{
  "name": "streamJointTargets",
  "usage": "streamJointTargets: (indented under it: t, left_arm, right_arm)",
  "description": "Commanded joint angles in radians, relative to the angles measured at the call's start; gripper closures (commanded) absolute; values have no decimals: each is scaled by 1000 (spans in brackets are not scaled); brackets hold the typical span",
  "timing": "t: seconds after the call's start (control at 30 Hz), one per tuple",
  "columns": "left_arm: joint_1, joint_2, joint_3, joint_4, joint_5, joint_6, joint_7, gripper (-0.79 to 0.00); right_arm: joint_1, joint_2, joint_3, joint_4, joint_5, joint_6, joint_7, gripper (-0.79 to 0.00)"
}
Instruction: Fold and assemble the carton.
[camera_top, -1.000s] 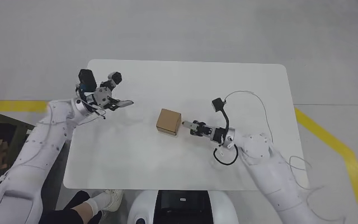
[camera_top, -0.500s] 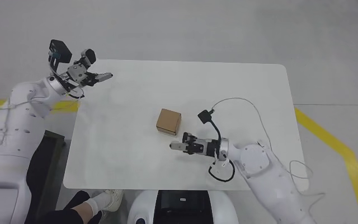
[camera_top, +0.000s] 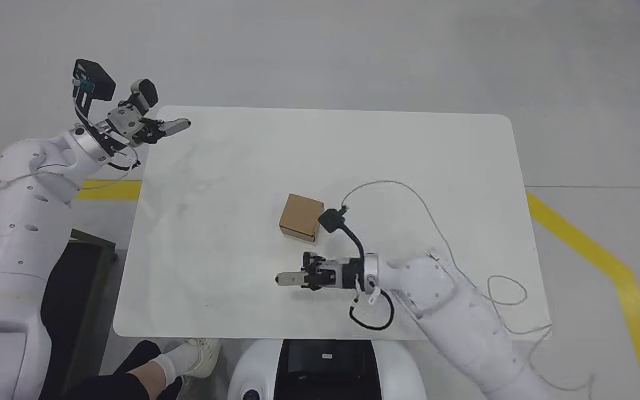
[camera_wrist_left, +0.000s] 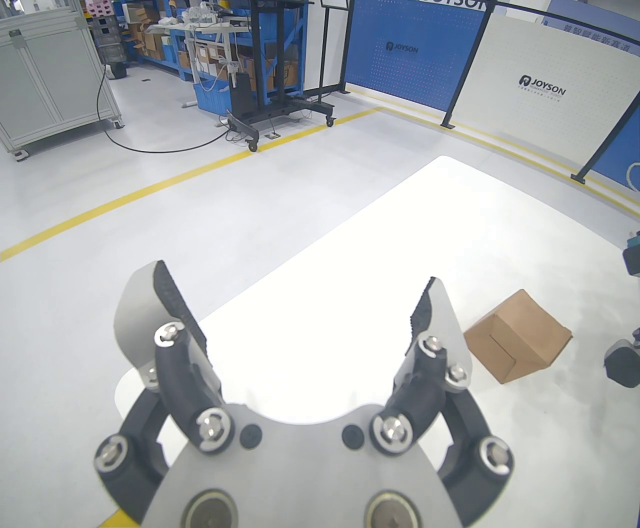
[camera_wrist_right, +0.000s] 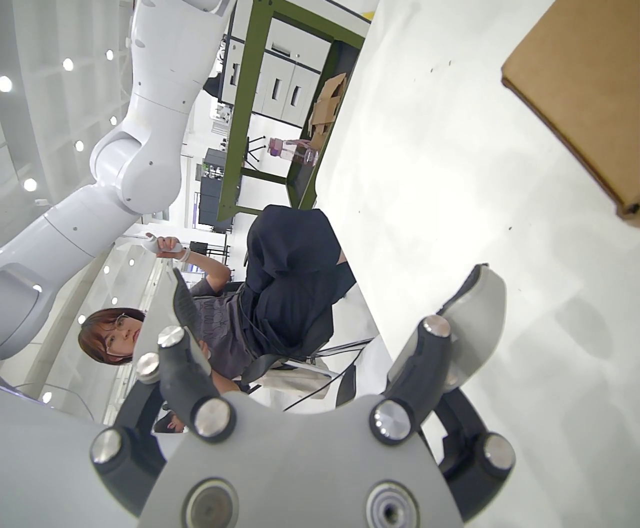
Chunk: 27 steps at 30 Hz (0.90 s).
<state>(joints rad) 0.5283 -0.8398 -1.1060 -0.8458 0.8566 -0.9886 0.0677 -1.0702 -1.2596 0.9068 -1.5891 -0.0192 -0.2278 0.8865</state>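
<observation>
Carton (camera_top: 301, 216) closed, near-square from above, no clear long axis. It lies beside the right gripper (camera_top: 290, 279), jaws wide, and well apart from the left gripper (camera_top: 172, 127), jaws wide.

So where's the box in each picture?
Top view: box in the table's middle.
Left wrist view: box on the table, beyond the left gripper.
Right wrist view: box on the table, beyond the right gripper.
Shared landmark: the white table.
</observation>
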Motion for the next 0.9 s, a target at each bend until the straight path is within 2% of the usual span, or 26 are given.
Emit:
streamJointTargets:
  t: [0.0, 0.27, 0.67, 0.87]
  left_arm:
    - [0, 0, 0, 0, 0, 0, 0, -785]
    - [0, 0, 0, 0, 0, 0, 0, -785]
    - [0, 0, 0, 0, 0, 0, 0, -785]
    - [0, 0, 0, 0, 0, 0, 0, -785]
  right_arm:
    - [21, -7, -15, 34, 15, 3, -11, -785]
    - [66, -13, -5, 107, 15, 8, -62, -785]
    - [76, 4, 88, 87, -90, 48, -154, -785]
    - [100, 7, 113, 130, -93, 14, -162, -785]
